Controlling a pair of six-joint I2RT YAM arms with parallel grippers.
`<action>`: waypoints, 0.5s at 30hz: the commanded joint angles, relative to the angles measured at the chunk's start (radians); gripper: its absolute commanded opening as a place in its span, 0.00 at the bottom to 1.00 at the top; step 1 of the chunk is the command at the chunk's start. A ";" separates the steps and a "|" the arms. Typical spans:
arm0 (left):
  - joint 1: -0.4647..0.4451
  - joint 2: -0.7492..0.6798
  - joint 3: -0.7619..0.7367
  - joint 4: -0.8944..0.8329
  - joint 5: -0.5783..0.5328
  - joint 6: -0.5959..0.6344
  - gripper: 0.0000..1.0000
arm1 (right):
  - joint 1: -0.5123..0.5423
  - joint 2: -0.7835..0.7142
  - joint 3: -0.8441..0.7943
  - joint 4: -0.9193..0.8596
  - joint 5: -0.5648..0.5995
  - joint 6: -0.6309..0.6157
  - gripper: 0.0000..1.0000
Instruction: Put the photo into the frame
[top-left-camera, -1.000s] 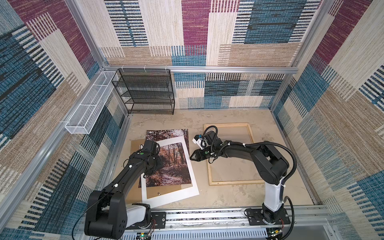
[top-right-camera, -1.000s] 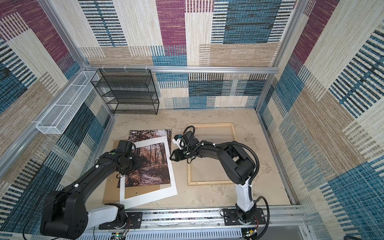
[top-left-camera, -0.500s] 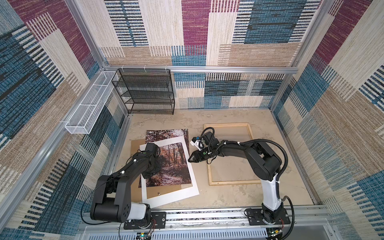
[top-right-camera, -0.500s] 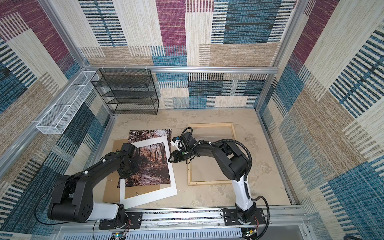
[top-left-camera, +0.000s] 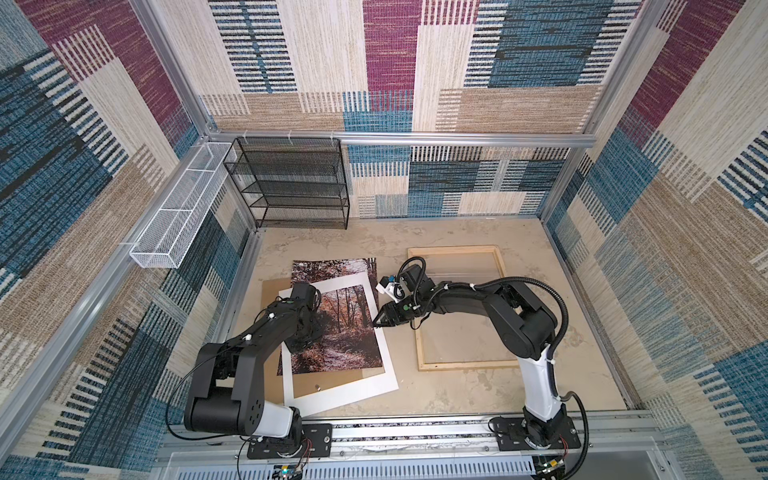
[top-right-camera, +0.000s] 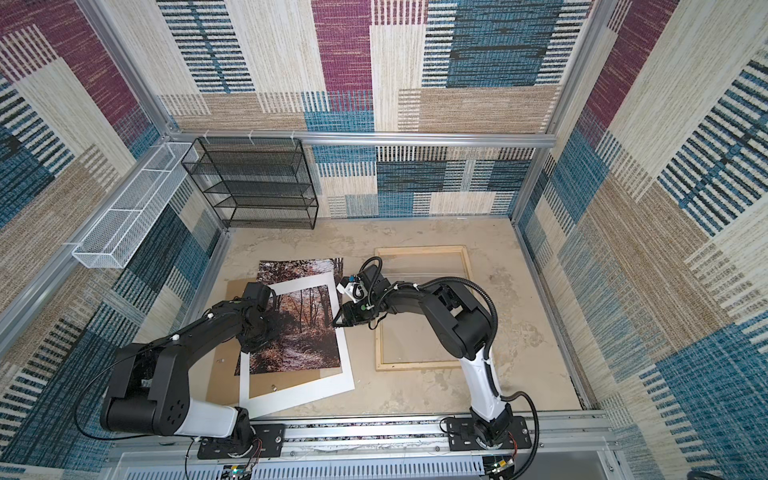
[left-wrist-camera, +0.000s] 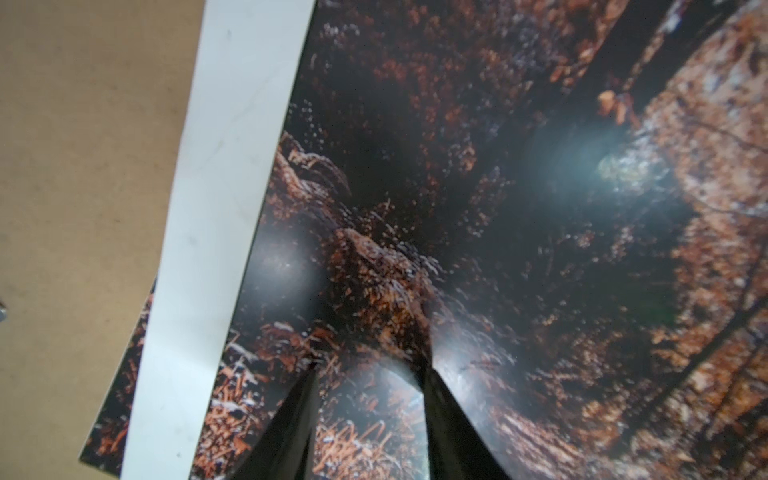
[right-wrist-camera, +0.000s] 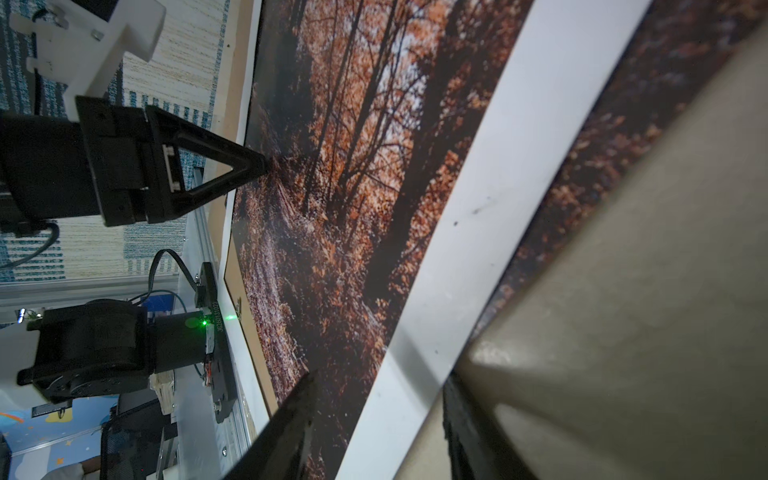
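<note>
1. Closest is a metal rail. Two arms stand on it.
2. The table is sandy and a bit stained. Walls of striped blue, red and tan cloth stand all round it.
3. There is one photo, one white mat, one brown board and one frame.
4. On the left, the board lies at the bottom, the photo on it, and the mat on top, turned a little. The photo shows through the mat's hole and sticks out at the far end.
5. The frame lies flat on the right, near that pile. The table shows through its pane.
6. The left gripper has its fingers apart, tips down on the photo. Only the left wrist view shows the gap. In both top views the arm hides it.
7. The right gripper is at the mat's right side. Its wrist view shows its fingers wide apart, with the mat's white strip between them.
8. Far back stand one black shelf and one white basket on the left wall. Only the top views show both.
</note>
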 joint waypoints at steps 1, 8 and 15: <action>0.000 0.017 -0.015 0.021 0.078 0.006 0.44 | 0.001 -0.008 -0.012 0.055 -0.070 0.045 0.51; -0.001 0.023 -0.012 0.025 0.093 0.018 0.43 | 0.001 -0.033 -0.025 0.105 -0.109 0.087 0.51; -0.002 0.022 -0.011 0.026 0.098 0.025 0.42 | 0.000 -0.043 -0.022 0.112 -0.114 0.098 0.50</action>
